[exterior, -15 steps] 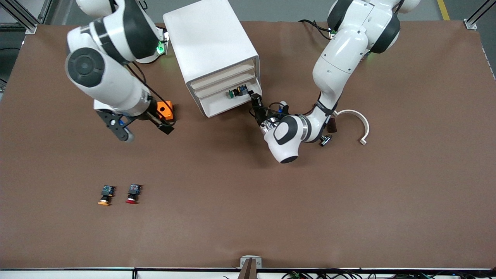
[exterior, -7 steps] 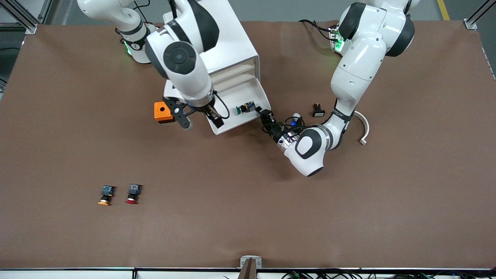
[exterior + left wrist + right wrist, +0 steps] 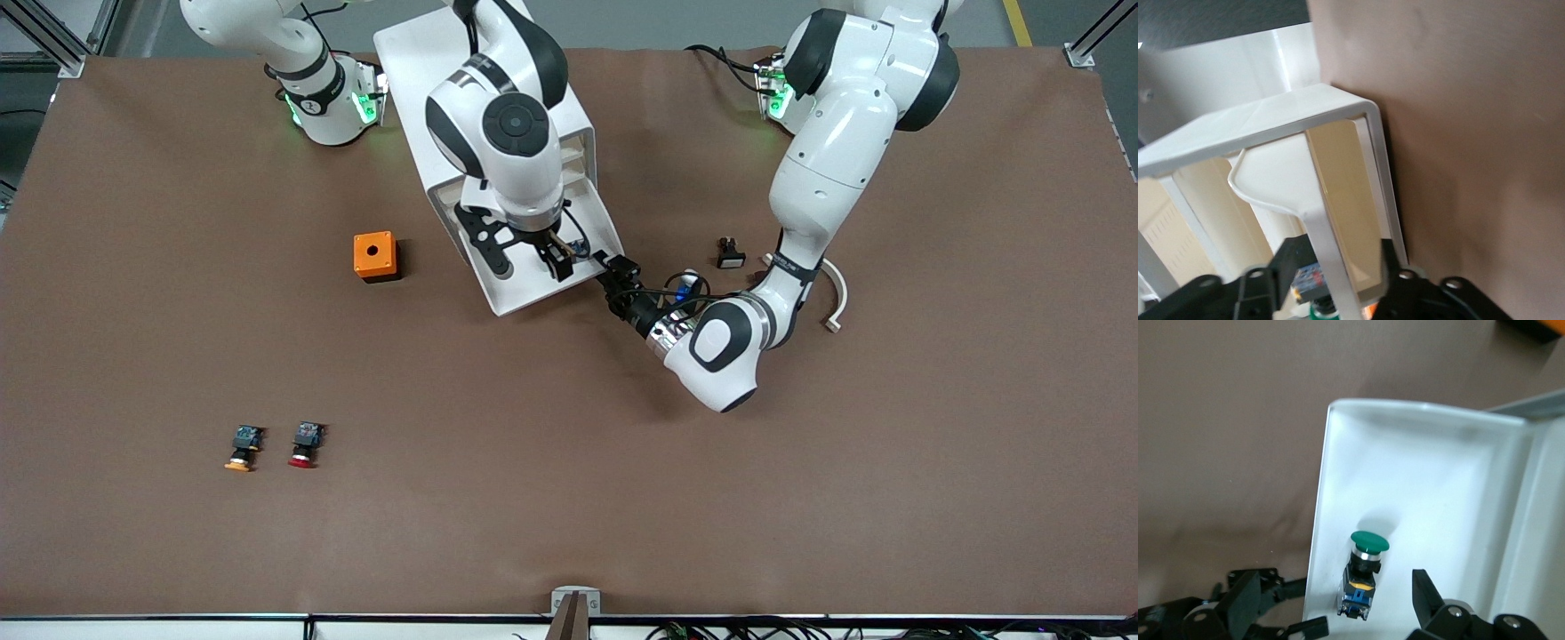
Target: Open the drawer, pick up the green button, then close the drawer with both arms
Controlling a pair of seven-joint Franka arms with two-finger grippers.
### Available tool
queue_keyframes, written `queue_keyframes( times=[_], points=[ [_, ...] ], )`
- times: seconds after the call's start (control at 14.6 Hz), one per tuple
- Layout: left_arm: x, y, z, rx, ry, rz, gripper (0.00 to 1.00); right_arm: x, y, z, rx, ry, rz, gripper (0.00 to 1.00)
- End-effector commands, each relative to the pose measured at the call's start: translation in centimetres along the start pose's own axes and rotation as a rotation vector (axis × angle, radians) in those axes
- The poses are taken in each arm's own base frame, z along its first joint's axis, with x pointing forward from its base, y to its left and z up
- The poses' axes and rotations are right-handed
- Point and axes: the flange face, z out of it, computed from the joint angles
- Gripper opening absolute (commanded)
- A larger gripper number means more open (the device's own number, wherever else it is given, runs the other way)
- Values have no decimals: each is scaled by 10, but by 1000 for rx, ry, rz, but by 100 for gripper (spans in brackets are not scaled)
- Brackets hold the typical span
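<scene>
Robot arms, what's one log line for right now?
drawer: open | button: inside drawer | right end effector: open, above button | left end effector: releasing drawer edge

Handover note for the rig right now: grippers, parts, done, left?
Left gripper: opening to let go of the drawer front corner, drawer pulled out of the cabinet.
Right gripper: open, over the drawer, fingers straddling the button.
Button: lying in the drawer, not yet gripped.
Done: drawer open.
Left: grasp and lift out the button, close the drawer.

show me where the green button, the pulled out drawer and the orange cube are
green button (image 3: 1369,541): right wrist view, on its green cap.
drawer (image 3: 1418,480): right wrist view, on its bare white floor.
orange cube (image 3: 374,254): front view, on its top face.
</scene>
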Motion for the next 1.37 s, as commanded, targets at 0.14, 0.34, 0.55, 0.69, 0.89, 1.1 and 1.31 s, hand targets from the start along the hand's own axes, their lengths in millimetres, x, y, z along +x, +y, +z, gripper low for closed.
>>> queue_keyframes(
  times=[0.14,0.34,0.55,0.69,0.89,1.1,1.31],
  points=[
    [-9,-14,-41,-36,-62,208,99,-27,-3,37,-2,7,44,100],
    [-15,-24,-65,-92,-50,359,100,-40,-1,49,-11,9,51,100],
    [-18,-29,-83,-170,57,598,100,-50,1,58,-14,10,62,100],
    [-21,-29,-88,-220,153,748,100,-55,3,63,-19,12,59,100],
    [-29,-30,-87,-308,331,902,100,-56,-1,73,-2,9,84,100],
    [-50,-41,-95,-438,466,1015,100,-65,-1,93,-5,16,85,100],
    [-66,-47,-101,-538,568,1089,99,-65,-1,95,-16,21,80,100]
  ],
)
